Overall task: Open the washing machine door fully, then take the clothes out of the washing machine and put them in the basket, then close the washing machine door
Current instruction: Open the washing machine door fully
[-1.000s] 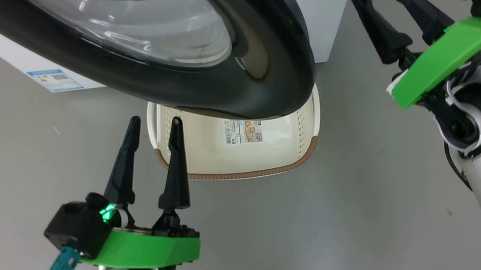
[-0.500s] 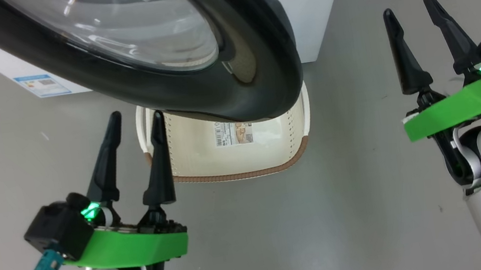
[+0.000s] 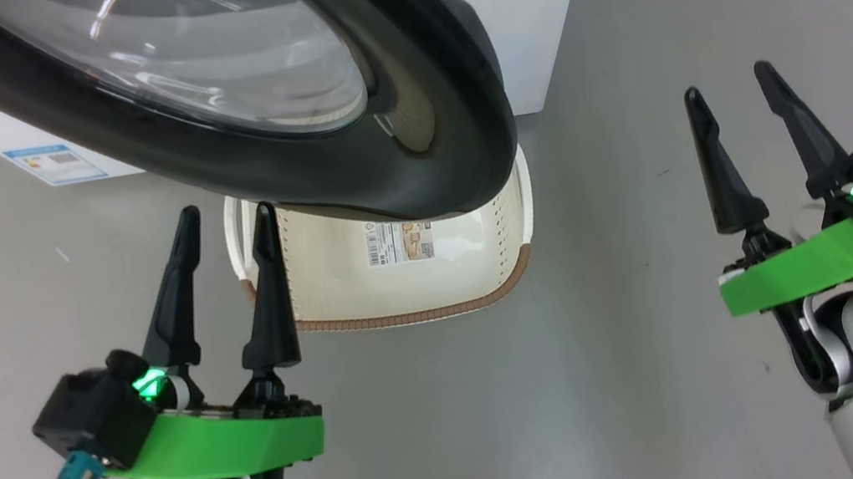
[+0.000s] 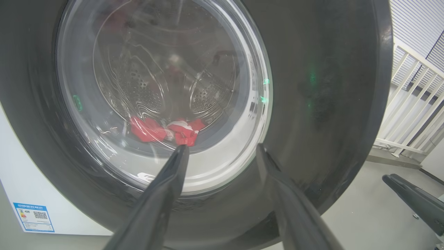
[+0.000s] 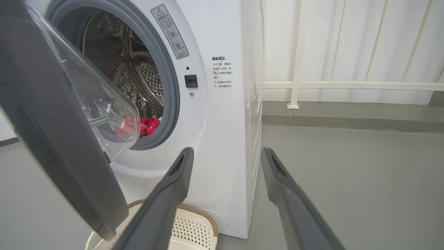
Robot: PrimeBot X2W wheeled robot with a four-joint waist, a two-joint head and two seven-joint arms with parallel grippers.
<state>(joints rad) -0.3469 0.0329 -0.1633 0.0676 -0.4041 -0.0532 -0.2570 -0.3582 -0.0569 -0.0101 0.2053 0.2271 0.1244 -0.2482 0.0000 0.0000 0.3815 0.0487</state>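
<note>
Head view: the large round washing machine door [image 3: 448, 101], with its wide glossy black rim and bulging clear glass bowl, stands swung out from the big white boxy washing machine [image 3: 527, 5]. In this view it overhangs the small cream-white perforated plastic basket [image 3: 404, 316], which has a brown woven-look rim and sits on the smooth grey floor [image 3: 506, 430]. A label sticker [image 3: 399, 242] lies inside the basket, and nothing else can be seen in the part not hidden by the door.

The bright red clothes [image 4: 163, 130] with white trim lie low in the perforated steel drum. They show through the glass in the left wrist view and past the grey rubber ring in the right wrist view.

The left gripper [image 3: 225, 210] hovers by the basket's left corner, its long dark tapered fingers spread and empty. The right gripper [image 3: 727, 79] hangs over bare floor, well apart from the door, with its fingers also spread and holding nothing.

Since a second ago the whole scene has slid leftward, so the camera has turned. The right gripper has dropped lower in the view and away from the door's edge, and its green mount now sits more level.
</note>
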